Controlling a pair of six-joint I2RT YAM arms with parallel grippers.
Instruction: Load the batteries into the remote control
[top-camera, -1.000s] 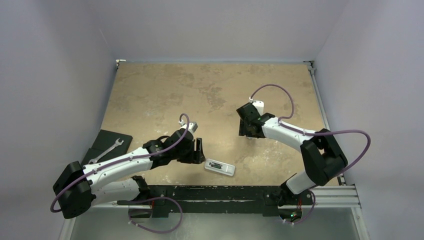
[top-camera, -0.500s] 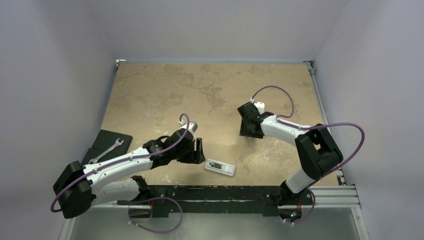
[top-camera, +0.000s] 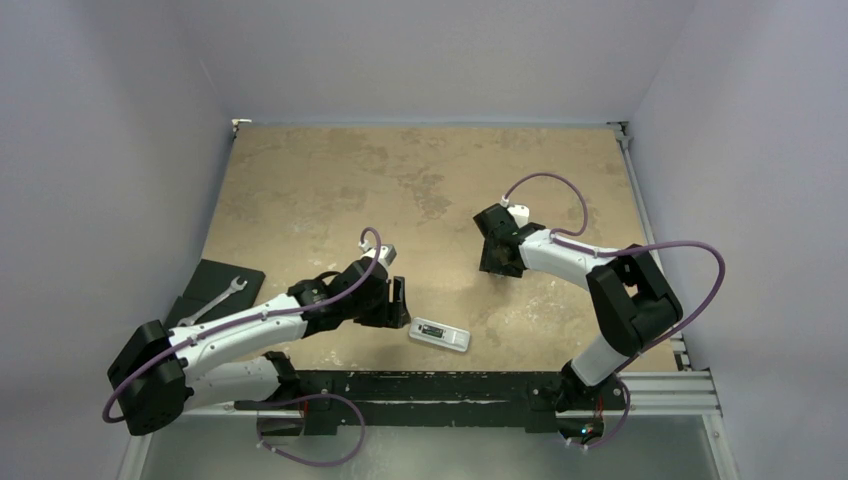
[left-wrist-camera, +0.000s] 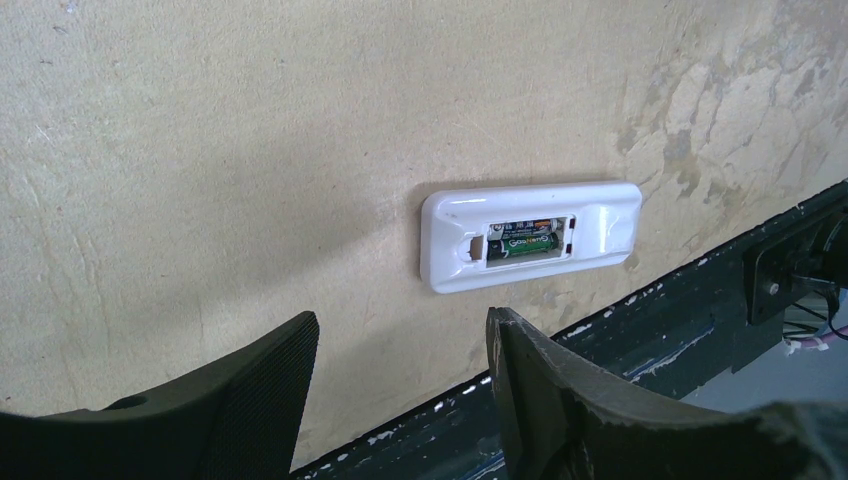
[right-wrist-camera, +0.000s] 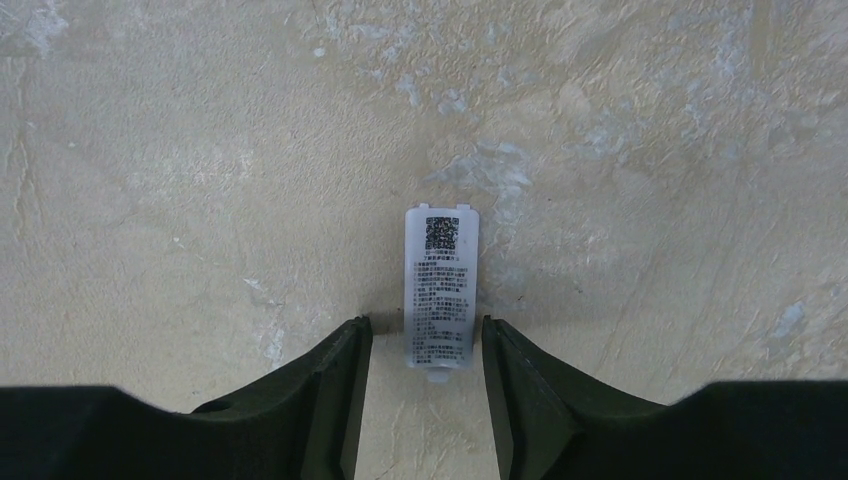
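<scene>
White remote control (left-wrist-camera: 530, 235): back up on the table (left-wrist-camera: 200, 150), just ahead of the left claw (left-wrist-camera: 400, 330), untouched.
Batteries (left-wrist-camera: 522, 240): both side by side in its open bay.
Left claw: wide, holding nothing.
Right claw (right-wrist-camera: 424, 325): narrow, fingers either side of a white battery cover (right-wrist-camera: 441, 270), not clamped.

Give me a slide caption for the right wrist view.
Right gripper straddling the near end of the white battery cover, which lies flat on the table, jaws open.
</scene>
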